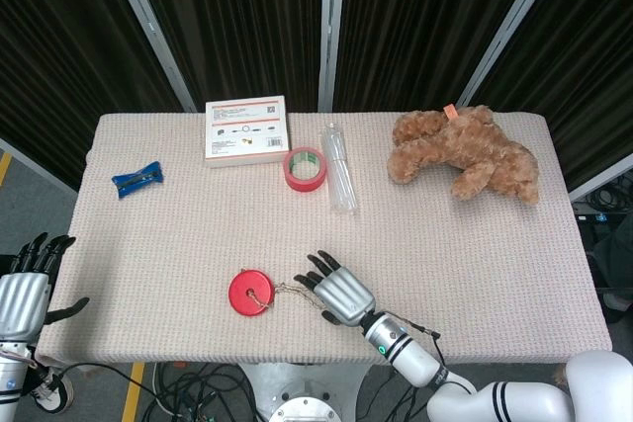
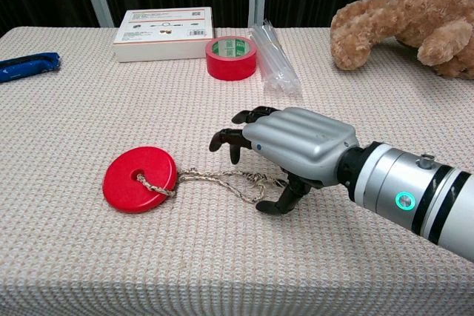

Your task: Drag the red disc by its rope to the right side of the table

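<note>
The red disc lies flat near the table's front edge, left of centre. Its thin beige rope trails to the right from the hole in the disc. My right hand hovers palm down over the rope's free end, fingers spread and slightly curled. Its thumb tip reaches down to the cloth right by the rope's end, which the hand partly hides. Nothing shows as pinched. My left hand hangs off the table's left edge, fingers apart, holding nothing.
Along the back stand a white box, a red tape roll, a clear plastic packet and a brown teddy bear. A blue tool lies at the far left. The table's right front is bare cloth.
</note>
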Tool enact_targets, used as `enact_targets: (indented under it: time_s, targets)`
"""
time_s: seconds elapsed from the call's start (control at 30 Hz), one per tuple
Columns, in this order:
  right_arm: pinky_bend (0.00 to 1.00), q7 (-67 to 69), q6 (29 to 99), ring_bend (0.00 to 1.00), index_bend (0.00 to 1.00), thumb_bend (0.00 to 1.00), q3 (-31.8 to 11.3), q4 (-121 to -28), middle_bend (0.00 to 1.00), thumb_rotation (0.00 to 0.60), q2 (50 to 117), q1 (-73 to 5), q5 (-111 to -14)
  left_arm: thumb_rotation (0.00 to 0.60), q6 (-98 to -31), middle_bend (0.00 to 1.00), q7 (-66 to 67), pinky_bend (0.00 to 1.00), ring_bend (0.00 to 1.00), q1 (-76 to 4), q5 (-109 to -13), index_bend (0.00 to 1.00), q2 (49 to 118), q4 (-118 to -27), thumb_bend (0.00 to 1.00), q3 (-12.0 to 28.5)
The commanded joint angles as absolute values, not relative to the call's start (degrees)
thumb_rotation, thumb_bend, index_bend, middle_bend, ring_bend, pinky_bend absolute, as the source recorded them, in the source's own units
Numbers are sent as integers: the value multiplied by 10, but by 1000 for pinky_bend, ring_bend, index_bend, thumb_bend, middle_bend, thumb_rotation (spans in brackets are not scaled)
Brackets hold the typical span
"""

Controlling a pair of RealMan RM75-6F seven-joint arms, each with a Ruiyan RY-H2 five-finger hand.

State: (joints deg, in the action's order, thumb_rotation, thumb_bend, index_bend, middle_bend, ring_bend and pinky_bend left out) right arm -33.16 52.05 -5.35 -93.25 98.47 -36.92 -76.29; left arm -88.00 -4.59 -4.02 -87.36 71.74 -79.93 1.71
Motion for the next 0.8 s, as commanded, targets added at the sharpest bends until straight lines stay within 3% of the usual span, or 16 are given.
enact_targets:
  time_s: [0.03,0.53,0.8]
  targets:
    - [0,-330,521,0,223,172,-51,-929,321,600,988,-373,-765,600,-881,134,-47,119,24,-40,-874,139,718,-798,13,17]
    - [0,-345,527,59,368,205,-42,-916,399,600,1001,-388,-752,600,-881,134,-54,119,24,-37,-872,139,720,-790,14,18]
    - [0,-354,535,133,441,244,-41,-915,497,600,1004,-392,-742,600,-881,134,-57,120,24,-36,-872,139,722,-785,14,18]
